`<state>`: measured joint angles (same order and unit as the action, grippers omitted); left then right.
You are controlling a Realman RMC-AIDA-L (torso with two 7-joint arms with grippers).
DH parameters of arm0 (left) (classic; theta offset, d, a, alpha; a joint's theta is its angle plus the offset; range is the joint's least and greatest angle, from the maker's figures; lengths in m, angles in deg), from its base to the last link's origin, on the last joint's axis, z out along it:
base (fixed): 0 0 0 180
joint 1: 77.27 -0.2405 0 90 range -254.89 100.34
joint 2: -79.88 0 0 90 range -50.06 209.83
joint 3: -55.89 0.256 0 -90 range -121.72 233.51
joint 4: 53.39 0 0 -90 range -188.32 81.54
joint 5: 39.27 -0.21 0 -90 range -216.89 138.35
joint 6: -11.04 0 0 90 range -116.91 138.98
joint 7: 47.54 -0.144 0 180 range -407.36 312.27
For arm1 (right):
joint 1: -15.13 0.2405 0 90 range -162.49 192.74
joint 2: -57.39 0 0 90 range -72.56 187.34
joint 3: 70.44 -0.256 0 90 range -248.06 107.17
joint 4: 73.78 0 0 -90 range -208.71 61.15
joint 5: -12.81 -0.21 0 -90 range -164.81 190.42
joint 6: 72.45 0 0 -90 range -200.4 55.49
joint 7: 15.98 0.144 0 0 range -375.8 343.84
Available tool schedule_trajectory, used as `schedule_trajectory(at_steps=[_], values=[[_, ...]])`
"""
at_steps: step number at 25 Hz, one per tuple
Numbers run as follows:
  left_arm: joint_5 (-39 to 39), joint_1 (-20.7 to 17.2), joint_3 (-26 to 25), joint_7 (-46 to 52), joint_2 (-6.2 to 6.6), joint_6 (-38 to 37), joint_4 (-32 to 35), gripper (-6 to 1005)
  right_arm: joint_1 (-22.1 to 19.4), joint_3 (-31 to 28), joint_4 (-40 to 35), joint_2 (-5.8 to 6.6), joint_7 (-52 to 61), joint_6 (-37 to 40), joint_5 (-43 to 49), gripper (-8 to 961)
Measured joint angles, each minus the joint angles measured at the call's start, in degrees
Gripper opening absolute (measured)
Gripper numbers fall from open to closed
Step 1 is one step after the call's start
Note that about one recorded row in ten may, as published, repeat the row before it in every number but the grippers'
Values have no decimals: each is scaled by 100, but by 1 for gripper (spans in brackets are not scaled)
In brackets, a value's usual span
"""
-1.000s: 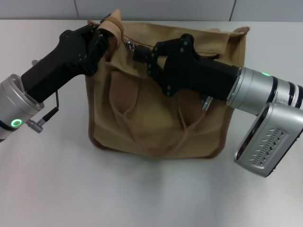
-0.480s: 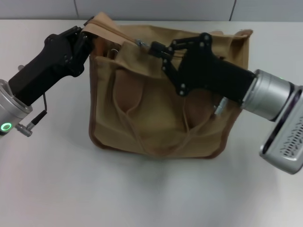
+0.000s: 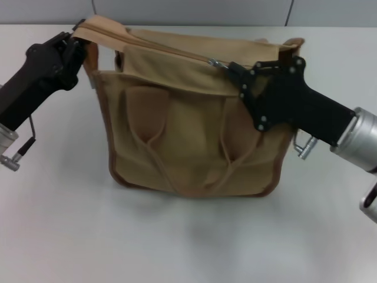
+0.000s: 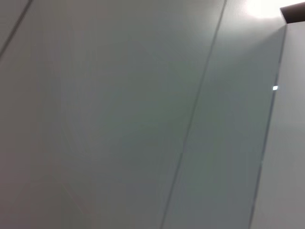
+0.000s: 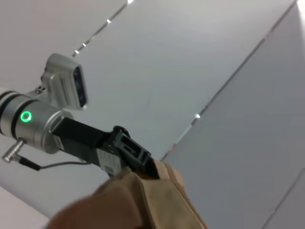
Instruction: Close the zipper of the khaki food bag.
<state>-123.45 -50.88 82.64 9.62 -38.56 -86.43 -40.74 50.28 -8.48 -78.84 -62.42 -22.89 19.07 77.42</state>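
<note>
The khaki food bag [image 3: 188,141] stands on the white table with one handle hanging down its front. My left gripper [image 3: 78,42] is shut on the bag's top left corner and holds it taut. The zipper [image 3: 159,47] runs along the top panel to the silver pull tab [image 3: 213,62]. My right gripper [image 3: 231,67] is shut on that pull tab, right of the top's middle. The right wrist view shows my left arm [image 5: 57,129] and the pinched bag corner [image 5: 143,200]. The left wrist view shows no bag.
The white table [image 3: 177,236] extends in front of and beside the bag. Grey wall panels [image 3: 194,10] stand close behind it. The left wrist view shows only grey panels [image 4: 143,119].
My right gripper has moved right along the bag's top with the pull tab. My left gripper has drawn the bag's left corner further left, stretching the top flat.
</note>
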Motion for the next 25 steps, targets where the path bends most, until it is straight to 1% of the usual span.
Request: schedule_trajectory(at_steps=[11,14,15,16,20,22,25], values=[[-1,-161,-112,5,6,169,133,117,-619,-193,-195,32,460,57,-101,2],[8,-180,-117,5,8,192,135,119,-745,-305,-190,35,471,58,-116,1],[8,-187,-117,6,8,193,136,120,-823,-465,-192,34,712,103,-116,0],[8,-193,-117,5,8,193,136,121,-823,-465,-192,34,712,103,-116,0],[9,-229,-108,6,2,161,135,124,-870,-909,-216,54,2119,393,-117,-2],[9,-252,-110,6,1,115,135,125,-889,-954,-345,72,2886,534,-105,14],[-3,-268,-69,11,0,18,134,127,-968,-863,-799,82,4082,630,45,60]])
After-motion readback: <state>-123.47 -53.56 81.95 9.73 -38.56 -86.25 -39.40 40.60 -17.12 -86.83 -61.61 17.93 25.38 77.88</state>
